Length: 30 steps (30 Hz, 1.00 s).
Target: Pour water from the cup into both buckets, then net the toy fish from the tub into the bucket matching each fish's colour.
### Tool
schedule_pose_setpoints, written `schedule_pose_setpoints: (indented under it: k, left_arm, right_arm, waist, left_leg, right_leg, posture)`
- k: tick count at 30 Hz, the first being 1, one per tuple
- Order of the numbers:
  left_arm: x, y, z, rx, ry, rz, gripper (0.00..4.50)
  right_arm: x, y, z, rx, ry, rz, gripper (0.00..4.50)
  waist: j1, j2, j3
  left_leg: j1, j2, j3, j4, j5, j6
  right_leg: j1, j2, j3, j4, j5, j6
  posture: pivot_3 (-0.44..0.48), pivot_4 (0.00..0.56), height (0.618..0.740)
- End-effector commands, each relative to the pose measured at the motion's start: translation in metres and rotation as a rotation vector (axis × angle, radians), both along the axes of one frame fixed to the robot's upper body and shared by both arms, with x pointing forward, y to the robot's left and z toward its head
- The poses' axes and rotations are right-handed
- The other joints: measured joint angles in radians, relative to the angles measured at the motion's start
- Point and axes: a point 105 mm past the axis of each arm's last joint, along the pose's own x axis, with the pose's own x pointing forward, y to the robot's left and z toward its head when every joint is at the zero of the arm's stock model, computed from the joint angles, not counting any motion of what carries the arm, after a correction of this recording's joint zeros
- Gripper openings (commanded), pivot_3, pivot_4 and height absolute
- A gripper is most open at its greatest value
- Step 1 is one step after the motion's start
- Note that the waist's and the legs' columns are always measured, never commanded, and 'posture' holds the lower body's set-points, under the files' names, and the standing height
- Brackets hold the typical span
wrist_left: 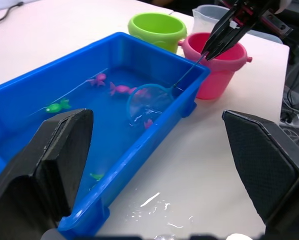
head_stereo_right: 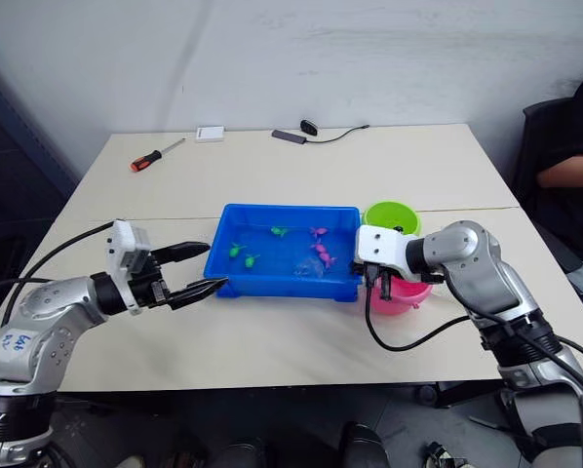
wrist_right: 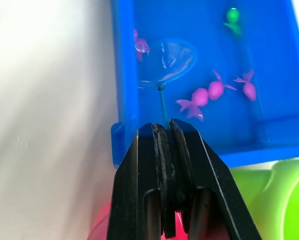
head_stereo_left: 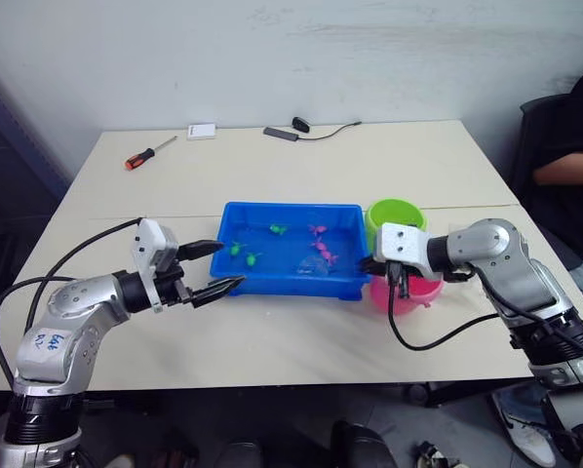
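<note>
The right gripper (wrist_right: 164, 131), jaws clenched on the net (wrist_right: 167, 61), dips it in the tub (head_stereo_left: 241, 216); the left gripper (head_stereo_left: 217, 267) jaws are released.

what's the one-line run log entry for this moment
phase: netting fish | right gripper: shut on net handle, hoop in blue tub near pink fish | left gripper: open, beside tub

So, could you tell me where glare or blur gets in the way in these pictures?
Left wrist view: the left end effector's fingers loom large and soft, and spilled water on the table glints. Right wrist view: the table beside the tub is washed out; the net stays readable.
</note>
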Motion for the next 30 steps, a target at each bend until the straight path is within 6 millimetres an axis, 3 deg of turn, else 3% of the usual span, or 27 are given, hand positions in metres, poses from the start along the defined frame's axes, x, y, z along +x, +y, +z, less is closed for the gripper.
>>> schedule_pose_setpoints:
  k: [1,14,30]
  left_arm:
    - [-0.003,0.015,0.006,-0.033,-0.025,0.063,4.47]
    - [-0.016,0.039,-0.020,-0.016,0.016,0.177,4.47]
    - [-0.020,0.037,-0.017,-0.019,0.000,0.188,4.47]
  right_arm:
    - [0.000,0.005,0.013,0.069,-0.014,-0.028,0.00]
    - [0.014,0.009,0.012,0.005,-0.147,-0.080,0.00]
    - [0.011,0.047,-0.013,-0.067,-0.172,0.012,0.00]
  waist:
    - [-0.001,0.000,0.000]
    - [-0.001,0.000,0.000]
    - [-0.002,0.000,0.000]
  left_leg:
    - [0.000,0.000,0.000,0.000,-0.001,0.001]
    - [0.000,0.000,-0.002,0.000,-0.002,0.003]
    - [0.000,0.000,-0.003,0.000,-0.002,0.003]
  right_leg:
    - [0.000,0.000,0.000,0.000,0.000,0.000]
    - [-0.001,0.000,0.000,-0.003,0.000,0.000]
    - [-0.001,0.000,-0.001,-0.002,0.000,-0.001]
  posture:
    - [0.000,0.150,0.740]
    - [0.000,0.150,0.740]
    - [0.000,0.150,0.740]
